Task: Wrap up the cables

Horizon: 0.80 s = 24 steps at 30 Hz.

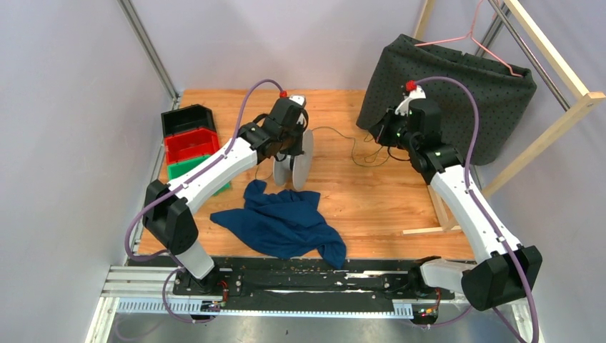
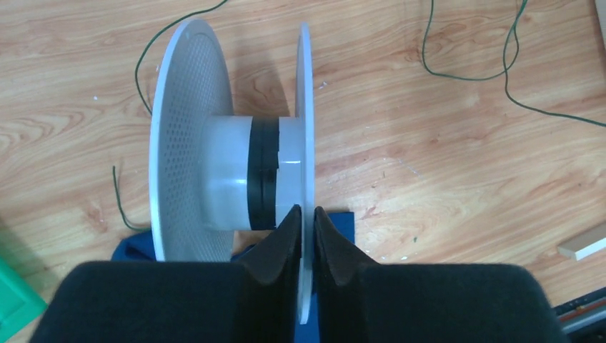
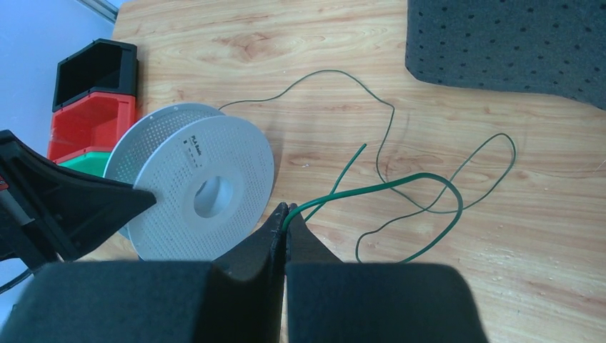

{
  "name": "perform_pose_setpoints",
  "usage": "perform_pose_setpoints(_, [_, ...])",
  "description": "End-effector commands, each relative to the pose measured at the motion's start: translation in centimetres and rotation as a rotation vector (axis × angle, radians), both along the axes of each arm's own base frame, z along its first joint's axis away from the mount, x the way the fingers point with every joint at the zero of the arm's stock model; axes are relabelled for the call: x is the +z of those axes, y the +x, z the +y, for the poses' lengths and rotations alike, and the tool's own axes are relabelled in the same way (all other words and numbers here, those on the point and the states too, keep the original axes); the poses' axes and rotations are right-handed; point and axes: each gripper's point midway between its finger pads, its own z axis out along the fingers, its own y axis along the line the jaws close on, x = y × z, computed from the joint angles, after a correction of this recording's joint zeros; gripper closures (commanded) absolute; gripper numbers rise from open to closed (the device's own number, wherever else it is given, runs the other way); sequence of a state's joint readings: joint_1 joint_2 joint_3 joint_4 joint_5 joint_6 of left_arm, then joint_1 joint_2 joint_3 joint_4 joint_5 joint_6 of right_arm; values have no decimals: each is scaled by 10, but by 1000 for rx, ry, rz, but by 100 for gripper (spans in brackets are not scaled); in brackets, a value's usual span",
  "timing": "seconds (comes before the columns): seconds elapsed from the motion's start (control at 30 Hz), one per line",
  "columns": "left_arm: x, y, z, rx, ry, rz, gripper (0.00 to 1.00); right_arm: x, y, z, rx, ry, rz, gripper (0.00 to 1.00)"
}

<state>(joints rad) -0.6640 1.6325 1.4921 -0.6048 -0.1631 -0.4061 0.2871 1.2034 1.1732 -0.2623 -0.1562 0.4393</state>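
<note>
A white perforated spool (image 1: 298,158) (image 2: 214,171) (image 3: 196,189) stands on edge on the wooden table, a dark band round its hub. My left gripper (image 2: 306,213) (image 1: 289,143) is shut on the rim of its right flange. The cable (image 3: 400,182) (image 1: 357,146) (image 2: 472,68), a thin dark green wire, lies in loose loops on the wood to the right of the spool. My right gripper (image 3: 287,209) (image 1: 381,133) is shut on the cable, which leaves the fingertips and arcs right. A short loose wire end (image 2: 118,196) lies left of the spool.
A blue cloth (image 1: 282,221) is crumpled in front of the spool. Black, red and green bins (image 1: 189,139) are stacked at the left edge. A dark dotted fabric (image 1: 457,86) drapes over a wooden frame (image 1: 550,121) at the back right, with a pink hanger (image 1: 475,39).
</note>
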Motion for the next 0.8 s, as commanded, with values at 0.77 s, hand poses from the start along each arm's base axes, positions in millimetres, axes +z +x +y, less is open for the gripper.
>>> perform_pose_setpoints(0.77, [88, 9, 25, -18, -288, -15, 52, 77, 4, 94, 342, 175, -60, 99])
